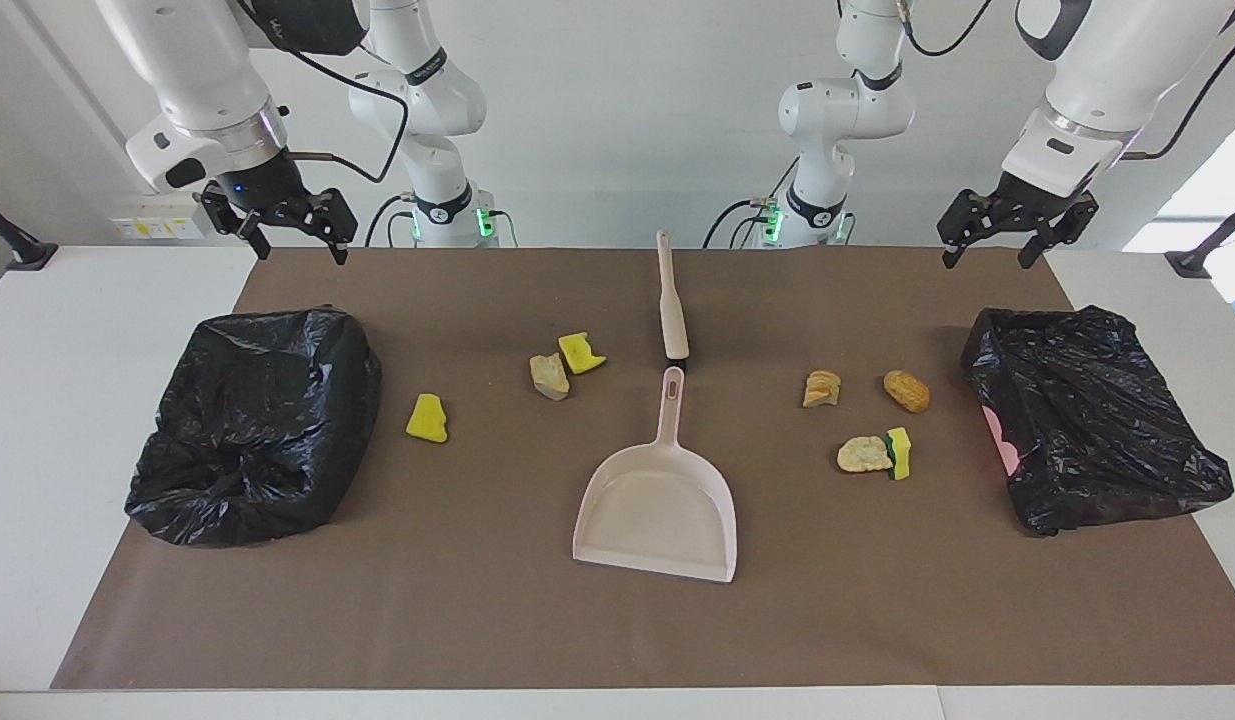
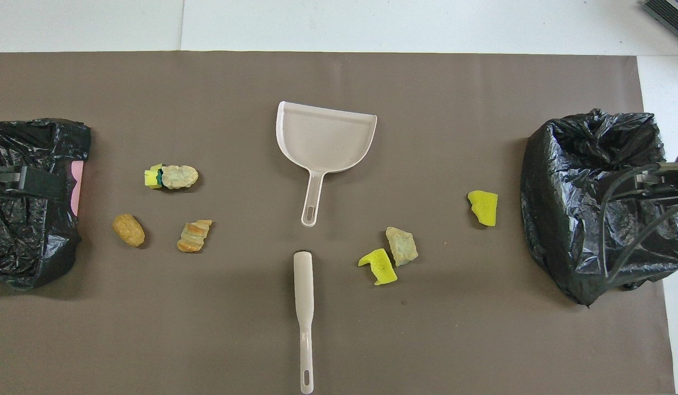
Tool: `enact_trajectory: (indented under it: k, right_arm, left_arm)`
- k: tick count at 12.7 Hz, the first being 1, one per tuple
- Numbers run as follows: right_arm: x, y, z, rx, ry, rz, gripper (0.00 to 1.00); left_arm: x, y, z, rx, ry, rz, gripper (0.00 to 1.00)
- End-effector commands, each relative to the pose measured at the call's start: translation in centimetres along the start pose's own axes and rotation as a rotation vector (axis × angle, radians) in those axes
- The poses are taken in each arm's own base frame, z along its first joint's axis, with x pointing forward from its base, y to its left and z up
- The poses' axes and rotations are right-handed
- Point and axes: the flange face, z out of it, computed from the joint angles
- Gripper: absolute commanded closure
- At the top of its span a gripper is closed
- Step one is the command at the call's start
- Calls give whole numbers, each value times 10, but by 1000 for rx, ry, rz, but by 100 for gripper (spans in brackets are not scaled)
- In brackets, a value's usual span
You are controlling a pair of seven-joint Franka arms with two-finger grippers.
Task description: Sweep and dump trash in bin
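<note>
- The counter (image 1: 97,420) carries a brown mat (image 1: 477,620), and at each end of the mat stands a bin lined with a black bag. The bin at the right arm's end (image 1: 257,425) looks soft and collapsed, so a dump could land on the folded plastic and roll back out. The bin at the left arm's end (image 1: 1087,420) shows a pink edge under its bag; I judge its mouth is also half covered.
- The pale pink dustpan (image 1: 657,500) lies flat in the middle of the mat, its mouth turned away from the robots. It is light, so I expect it to slide when something is pushed against it, unless one arm holds it.
- The brush (image 1: 671,305) lies just nearer to the robots than the dustpan's handle, nearly in line with it. Its handle is thin and low, so a grasp may slip or turn.
- The right gripper (image 1: 292,232) hangs high above the bin at its own end of the mat, fingers open and empty. The left gripper (image 1: 1017,235) hangs the same way at its own end, also open and empty.
- The trash (image 1: 865,454) is in two groups, one on each side of the dustpan: four pieces toward the left arm, three toward the right arm. All are well apart from the pan. A long sweep may scatter the round lumps or roll them past the pan.
</note>
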Motion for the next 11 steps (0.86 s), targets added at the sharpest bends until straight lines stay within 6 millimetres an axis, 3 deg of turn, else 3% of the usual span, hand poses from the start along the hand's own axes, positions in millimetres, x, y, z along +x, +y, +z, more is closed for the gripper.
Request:
enact_trajectory:
  k: [1, 11]
  right_arm:
    - [-5, 2, -1, 7, 9, 21, 0]
    - [-8, -9, 1, 9, 8, -3, 0]
  left_arm:
    - [-12, -2, -17, -29, 19, -42, 0]
    - [-20, 2, -10, -34, 10, -39, 0]
